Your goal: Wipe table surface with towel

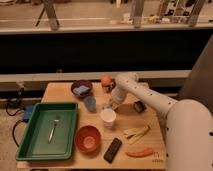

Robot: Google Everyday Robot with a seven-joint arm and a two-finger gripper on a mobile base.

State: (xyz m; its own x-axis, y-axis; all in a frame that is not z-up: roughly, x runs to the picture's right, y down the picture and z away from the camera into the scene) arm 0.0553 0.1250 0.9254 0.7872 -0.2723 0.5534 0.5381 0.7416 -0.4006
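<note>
I see no towel that I can name for sure. A blue folded item (pixel 82 90) lies in a purple bowl (pixel 75 86) at the back of the wooden table (pixel 65 92). My gripper (pixel 110 104) hangs low over the table's middle, between the blue cup (pixel 90 103) and a small dark object (pixel 139 106), just behind the white cup (pixel 108 117). The white arm (pixel 150 100) reaches in from the right.
A green tray (pixel 35 131) with a fork (pixel 53 128) fills the left front. A red bowl (pixel 88 138), a black device (pixel 113 149), yellow strips (pixel 136 132) and a red pepper (pixel 140 152) lie at the front. An orange (pixel 106 81) sits at the back.
</note>
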